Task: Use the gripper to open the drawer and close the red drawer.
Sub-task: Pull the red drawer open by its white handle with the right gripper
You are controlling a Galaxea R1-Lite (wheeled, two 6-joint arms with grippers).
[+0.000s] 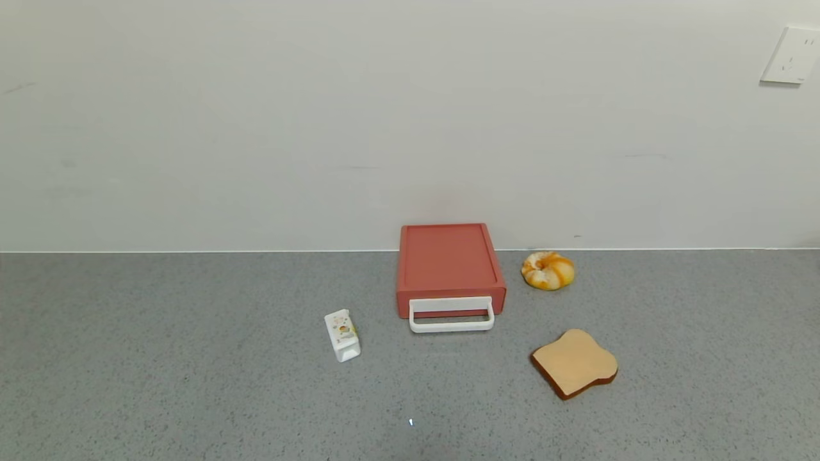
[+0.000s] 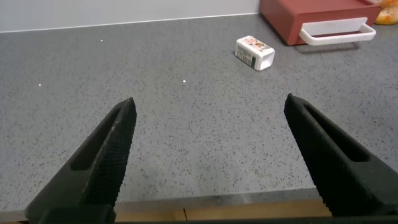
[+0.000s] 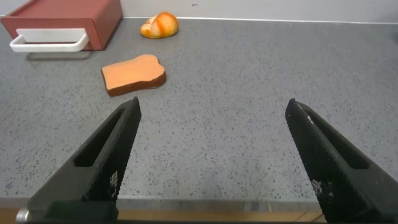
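Note:
The red drawer [image 1: 448,262] stands on the grey counter against the back wall, shut, with its white loop handle [image 1: 451,315] facing me. It also shows in the left wrist view [image 2: 311,15] and the right wrist view [image 3: 68,18]. Neither arm shows in the head view. My left gripper [image 2: 210,107] is open and empty over the counter's front edge, far from the drawer. My right gripper [image 3: 213,107] is open and empty over the front edge too.
A small white carton [image 1: 342,335] lies left of the drawer's front. A bread roll [image 1: 548,270] sits right of the drawer and a toast slice [image 1: 574,362] lies nearer. A wall socket [image 1: 792,56] is at the upper right.

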